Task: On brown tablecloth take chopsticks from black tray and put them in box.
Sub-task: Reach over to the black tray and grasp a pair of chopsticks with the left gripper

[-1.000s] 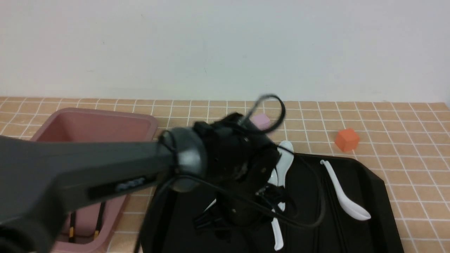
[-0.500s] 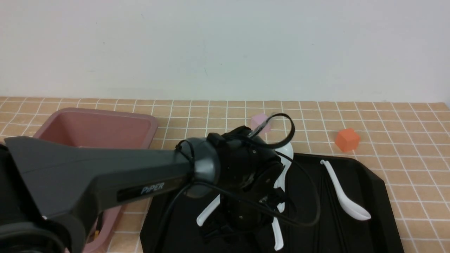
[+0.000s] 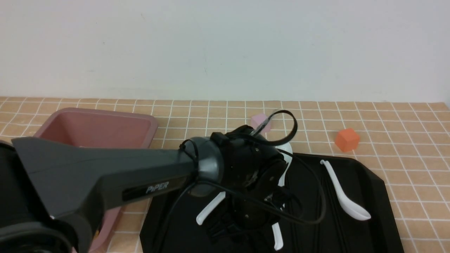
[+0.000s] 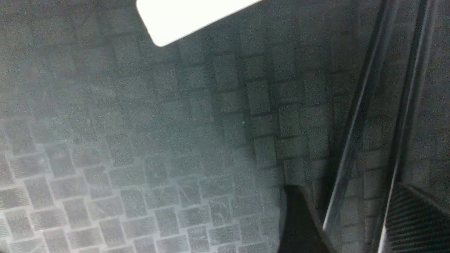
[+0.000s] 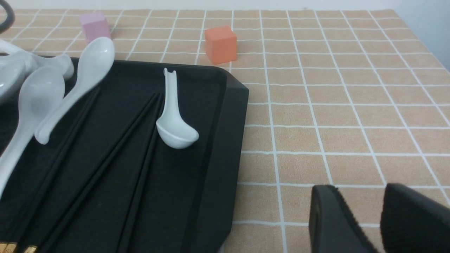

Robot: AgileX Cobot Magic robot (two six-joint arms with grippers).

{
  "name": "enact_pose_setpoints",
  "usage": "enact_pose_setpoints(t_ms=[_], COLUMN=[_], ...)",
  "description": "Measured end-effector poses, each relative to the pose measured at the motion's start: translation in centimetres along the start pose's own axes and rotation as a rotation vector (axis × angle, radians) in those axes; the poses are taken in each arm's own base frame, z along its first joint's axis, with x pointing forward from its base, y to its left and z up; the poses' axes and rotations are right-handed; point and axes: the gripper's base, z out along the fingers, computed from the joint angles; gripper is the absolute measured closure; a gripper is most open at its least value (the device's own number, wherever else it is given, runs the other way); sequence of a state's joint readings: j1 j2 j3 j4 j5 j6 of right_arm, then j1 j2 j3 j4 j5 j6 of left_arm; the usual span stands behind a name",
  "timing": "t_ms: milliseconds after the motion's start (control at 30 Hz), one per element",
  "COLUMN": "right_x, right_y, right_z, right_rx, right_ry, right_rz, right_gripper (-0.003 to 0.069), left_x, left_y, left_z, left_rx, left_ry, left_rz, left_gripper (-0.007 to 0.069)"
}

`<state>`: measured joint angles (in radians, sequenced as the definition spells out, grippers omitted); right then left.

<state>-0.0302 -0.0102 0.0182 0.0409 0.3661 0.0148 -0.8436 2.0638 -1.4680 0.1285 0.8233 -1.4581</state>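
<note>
The black tray (image 3: 365, 175) lies on the brown tablecloth (image 3: 415, 147), and the pink box (image 3: 95, 128) stands to its left. Black chopsticks (image 3: 328, 207) lie lengthwise in the tray; they also show in the right wrist view (image 5: 116, 154). My left gripper (image 3: 242, 228) points down onto the tray floor. In the left wrist view it (image 4: 346, 196) is open, with two chopsticks (image 4: 351, 140) running between its fingers. My right gripper (image 5: 362, 191) hovers over bare tablecloth beside the tray, its jaws a little apart and empty. It is out of the front view.
Several white soup spoons (image 3: 342, 195) lie in the tray, some under my left wrist. A spoon handle tip (image 4: 182, 17) lies close to the left gripper. An orange cube (image 3: 347, 139) and a pink cube (image 3: 260, 121) sit behind the tray.
My left arm has swung right, away from the box, and settled lower over the tray. A spoon handle beneath it has come into view. Nothing else moved.
</note>
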Motion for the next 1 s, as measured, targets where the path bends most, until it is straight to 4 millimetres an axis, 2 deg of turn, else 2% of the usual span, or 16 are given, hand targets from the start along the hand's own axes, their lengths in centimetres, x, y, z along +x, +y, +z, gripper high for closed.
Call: enact_pose_setpoints(t_ms=[433, 700, 1000], right_x=[0.0, 0.0, 0.0], right_y=[0.0, 0.0, 0.0], right_z=[0.0, 0.0, 0.0], right_rx=[0.000, 0.000, 0.000], right_ry=[0.000, 0.000, 0.000], right_rz=[0.000, 0.000, 0.000], right_gripper=[0.0419, 0.0419, 0.0419], left_x=[-0.5, -1.0, -1.9], left_y=[-0.8, -0.8, -0.3], left_z=[-1.1, -0.8, 1.1], left_rx=[0.002, 0.006, -0.040], left_ry=[-0.027, -0.029, -0.007], left_rz=[0.013, -0.003, -0.085], left_gripper=[0.0248, 0.0156, 0.0148])
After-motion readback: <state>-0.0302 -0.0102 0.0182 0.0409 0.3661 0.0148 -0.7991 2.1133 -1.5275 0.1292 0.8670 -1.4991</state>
